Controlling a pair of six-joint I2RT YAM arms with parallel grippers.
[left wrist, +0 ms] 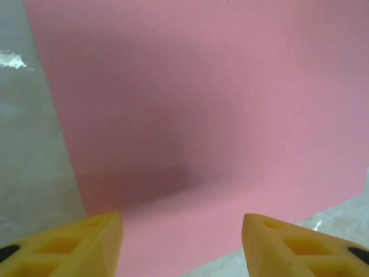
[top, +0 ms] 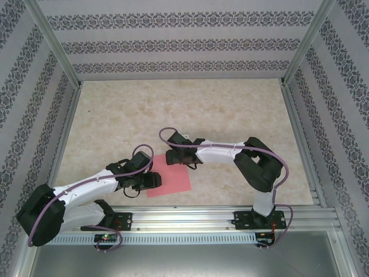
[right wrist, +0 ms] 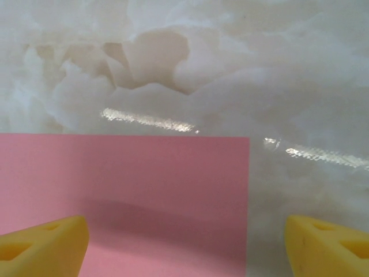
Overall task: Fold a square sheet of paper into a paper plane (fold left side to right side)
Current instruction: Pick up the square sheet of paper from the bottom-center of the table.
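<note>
1. The square sheet of paper (top: 174, 183) lies flat on the marbled worktop (top: 230, 109), near the front edge
2. Left pincer (left wrist: 181, 245) hangs over the sheet, yellow fingers (left wrist: 69, 245) partly apart, holding nothing
3. Right pincer (right wrist: 187, 245) is spread wide at the sheet's far edge, 1 finger over paper, 1 over bare worktop

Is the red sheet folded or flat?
Spread flat: the square sheet of paper lies smooth on the table, no crease or lifted edge visible.

Smooth matt square sheet of paper (top: 176, 183), glossy marbled table (top: 173, 109), dull metal rail (top: 190, 216)
</note>
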